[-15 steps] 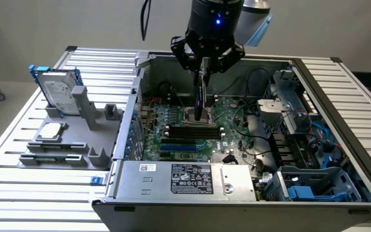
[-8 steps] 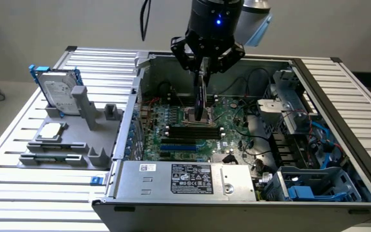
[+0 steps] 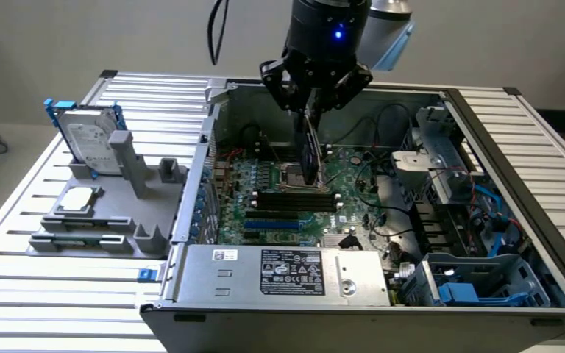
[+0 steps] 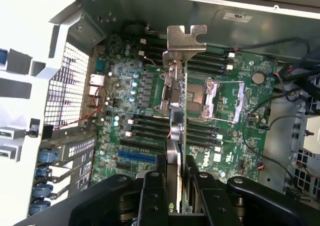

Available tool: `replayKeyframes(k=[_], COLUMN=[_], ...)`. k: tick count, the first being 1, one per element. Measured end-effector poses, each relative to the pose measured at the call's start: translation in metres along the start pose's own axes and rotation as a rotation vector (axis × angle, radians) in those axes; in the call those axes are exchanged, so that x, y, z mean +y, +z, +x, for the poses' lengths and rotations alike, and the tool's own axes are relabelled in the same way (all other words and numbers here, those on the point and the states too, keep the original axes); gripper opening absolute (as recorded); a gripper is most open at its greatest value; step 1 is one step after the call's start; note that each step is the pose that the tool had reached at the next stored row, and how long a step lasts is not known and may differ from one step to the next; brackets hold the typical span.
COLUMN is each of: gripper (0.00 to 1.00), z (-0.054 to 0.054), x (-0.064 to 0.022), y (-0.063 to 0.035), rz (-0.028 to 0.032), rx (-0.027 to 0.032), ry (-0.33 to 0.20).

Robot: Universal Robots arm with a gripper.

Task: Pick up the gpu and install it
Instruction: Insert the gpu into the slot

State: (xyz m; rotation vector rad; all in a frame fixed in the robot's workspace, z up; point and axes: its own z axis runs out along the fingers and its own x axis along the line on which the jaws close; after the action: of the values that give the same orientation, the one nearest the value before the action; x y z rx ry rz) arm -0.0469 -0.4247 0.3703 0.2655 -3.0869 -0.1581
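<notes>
The hand point(image 3: 311, 103) pinches the gpu point(image 3: 310, 151) by its upper edge, so the card hangs on edge over the motherboard point(image 3: 282, 184) inside the open case point(image 3: 459, 103). I think this keeps its lower edge free for a slot.

The gpu point(image 3: 309, 151) hangs vertical, edge-on, above the motherboard point(image 4: 235, 136).

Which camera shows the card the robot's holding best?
The wrist view: the card runs edge-on from the gripper to its silver bracket. The exterior view shows the card as a thin dark strip.
</notes>
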Motion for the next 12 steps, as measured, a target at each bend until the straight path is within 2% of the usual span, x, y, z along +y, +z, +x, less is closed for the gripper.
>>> replayKeyframes(k=[8,12], gripper=[0.26,0.26], z=[0.0,0.0], x=[-0.0001,-0.0002], y=[0.0012,0.0021], rz=[0.0079,0.0105], rx=[-0.005,-0.002], ry=[-0.147,-0.219])
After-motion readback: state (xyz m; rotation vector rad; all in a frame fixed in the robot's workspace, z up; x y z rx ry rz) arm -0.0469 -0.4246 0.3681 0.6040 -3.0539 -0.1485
